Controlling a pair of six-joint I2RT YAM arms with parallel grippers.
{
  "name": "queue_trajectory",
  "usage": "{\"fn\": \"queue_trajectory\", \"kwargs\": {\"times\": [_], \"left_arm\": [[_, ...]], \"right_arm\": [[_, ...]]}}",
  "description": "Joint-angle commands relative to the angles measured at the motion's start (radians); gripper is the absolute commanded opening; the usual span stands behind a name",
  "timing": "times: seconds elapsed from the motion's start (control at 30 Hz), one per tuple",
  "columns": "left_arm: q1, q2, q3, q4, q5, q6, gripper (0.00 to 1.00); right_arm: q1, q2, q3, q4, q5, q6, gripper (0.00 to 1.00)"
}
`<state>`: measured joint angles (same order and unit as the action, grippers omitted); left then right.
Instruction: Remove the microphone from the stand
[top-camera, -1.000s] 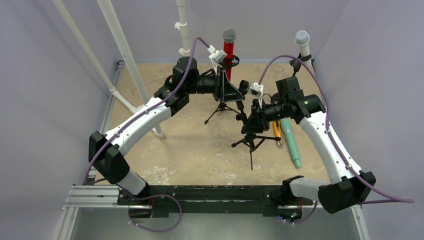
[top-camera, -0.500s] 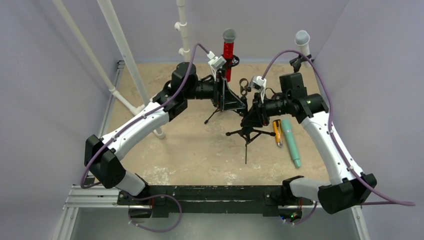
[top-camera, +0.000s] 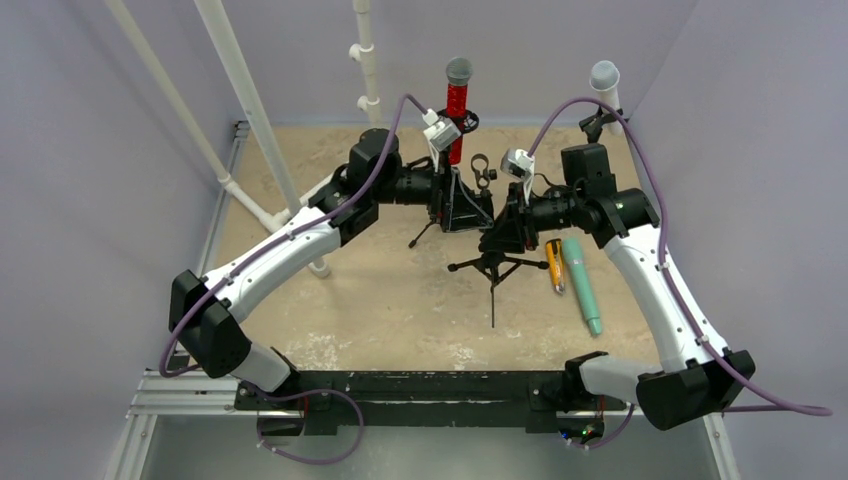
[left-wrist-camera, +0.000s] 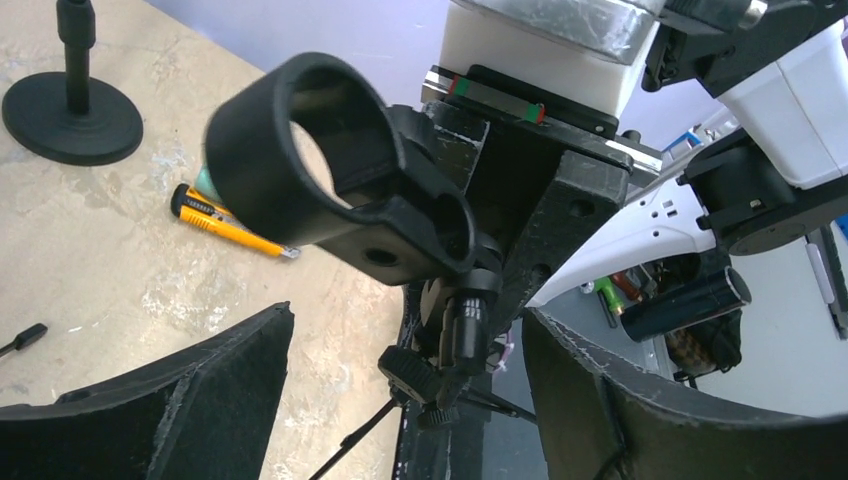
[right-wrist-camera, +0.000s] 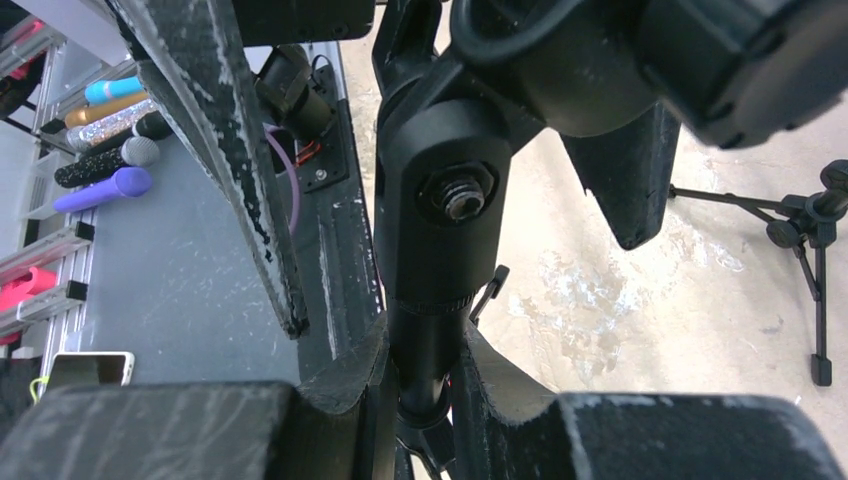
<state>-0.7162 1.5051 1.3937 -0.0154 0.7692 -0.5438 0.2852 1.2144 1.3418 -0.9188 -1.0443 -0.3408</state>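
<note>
A black tripod stand (top-camera: 491, 270) is held in the air over mid-table, its ring clip (top-camera: 481, 170) empty. The clip fills the left wrist view (left-wrist-camera: 330, 170). My right gripper (top-camera: 502, 232) is shut on the stand's pole (right-wrist-camera: 428, 330), just under the clip joint. My left gripper (top-camera: 482, 207) is open, its fingers (left-wrist-camera: 150, 400) wide apart on either side of the stand's neck (left-wrist-camera: 462, 320) without touching it. A teal microphone (top-camera: 581, 285) lies flat on the table to the right of the stand.
An orange pen-like tool (top-camera: 553, 266) lies beside the teal microphone. A red microphone (top-camera: 457, 98) sits in a round-base stand at the back. A grey-headed microphone (top-camera: 604, 76) stands back right. A second tripod (top-camera: 440, 222) is under the left gripper. White pipes (top-camera: 240, 90) rise at left.
My right gripper has carried the stand back and a little left and set it more upright. My left gripper has barely moved, still beside the stand's clip. The teal microphone has not moved.
</note>
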Motion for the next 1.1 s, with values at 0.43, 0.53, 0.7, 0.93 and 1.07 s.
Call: {"fn": "queue_trajectory", "kwargs": {"times": [0.43, 0.53, 0.7, 0.93, 1.07], "left_arm": [[-0.020, 0.062, 0.068, 0.019, 0.029, 0.022, 0.40], [-0.021, 0.068, 0.072, 0.027, 0.044, 0.018, 0.23], [-0.020, 0.055, 0.057, 0.018, 0.050, 0.036, 0.00], [-0.007, 0.012, 0.019, 0.020, 0.039, 0.046, 0.00], [-0.001, -0.005, 0.005, 0.029, 0.034, 0.039, 0.00]], "right_arm": [[-0.001, -0.038, -0.020, 0.053, -0.071, 0.019, 0.00], [-0.001, -0.042, -0.030, 0.056, -0.067, 0.021, 0.00], [-0.001, -0.046, -0.033, 0.067, -0.013, 0.046, 0.02], [-0.002, -0.092, -0.078, 0.102, 0.038, 0.073, 0.28], [-0.003, -0.097, -0.083, 0.102, 0.065, 0.078, 0.47]]}}
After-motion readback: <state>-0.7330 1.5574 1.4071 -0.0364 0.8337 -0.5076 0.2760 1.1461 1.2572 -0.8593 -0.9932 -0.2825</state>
